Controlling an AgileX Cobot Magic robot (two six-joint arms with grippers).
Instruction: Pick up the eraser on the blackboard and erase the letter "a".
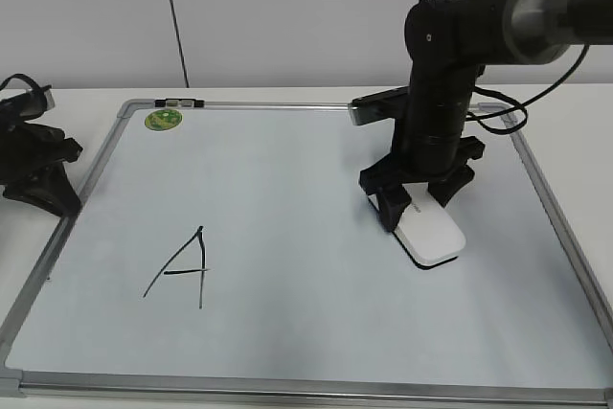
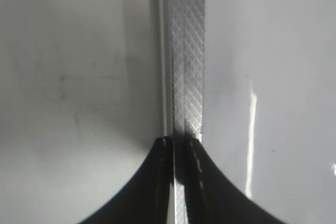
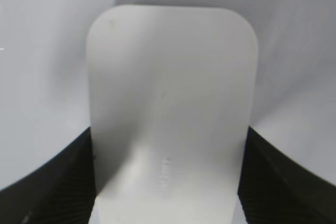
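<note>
The white eraser [image 1: 433, 234] lies flat on the right part of the blackboard [image 1: 287, 179]. My right gripper [image 1: 419, 198] is shut on its rear end, one finger on each long side. In the right wrist view the eraser [image 3: 170, 93] fills the space between the two dark fingers [image 3: 168, 182], with faint grey lettering on top. No lowercase "a" shows in any view; the eraser and arm hide the board beneath them. My left gripper [image 1: 38, 179] rests off the board's left edge, shut and empty [image 2: 181, 145], over the silver frame [image 2: 186, 51].
A large capital "A" [image 1: 182, 270] in black marker is on the board's lower left. A round green sticker [image 1: 163, 120] is at the top left corner. The board lies on a white table [image 1: 86, 102] with a wall behind.
</note>
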